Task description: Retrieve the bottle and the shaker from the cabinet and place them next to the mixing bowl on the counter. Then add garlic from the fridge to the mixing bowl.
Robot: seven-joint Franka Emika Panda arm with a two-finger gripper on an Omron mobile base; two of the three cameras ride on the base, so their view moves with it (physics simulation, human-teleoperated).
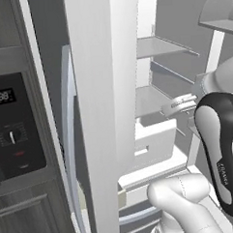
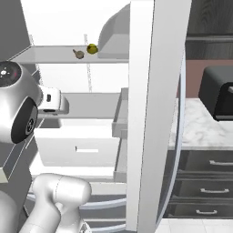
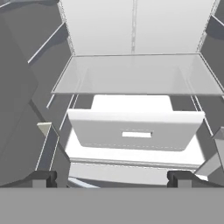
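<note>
My gripper (image 3: 112,177) is open, its two dark fingertips (image 3: 43,178) far apart with nothing between them. It is in front of the open fridge, facing a glass shelf (image 3: 135,81) and a white drawer (image 3: 133,129) below it. From the base views the hand (image 1: 178,104) (image 2: 53,102) hovers at middle-shelf height. On the upper shelf (image 2: 50,54) lie a small tan bulb, apparently the garlic (image 2: 79,54), and a yellow-green fruit (image 2: 92,48) beside it, both above and beyond the hand. The bottle, shaker and mixing bowl are out of view.
The open fridge door (image 1: 96,114) (image 2: 152,113) stands upright close to the arm. A black oven panel (image 1: 12,128) sits to the left. A dark appliance (image 2: 218,93) rests on the marble counter (image 2: 195,127) above drawers (image 2: 207,189).
</note>
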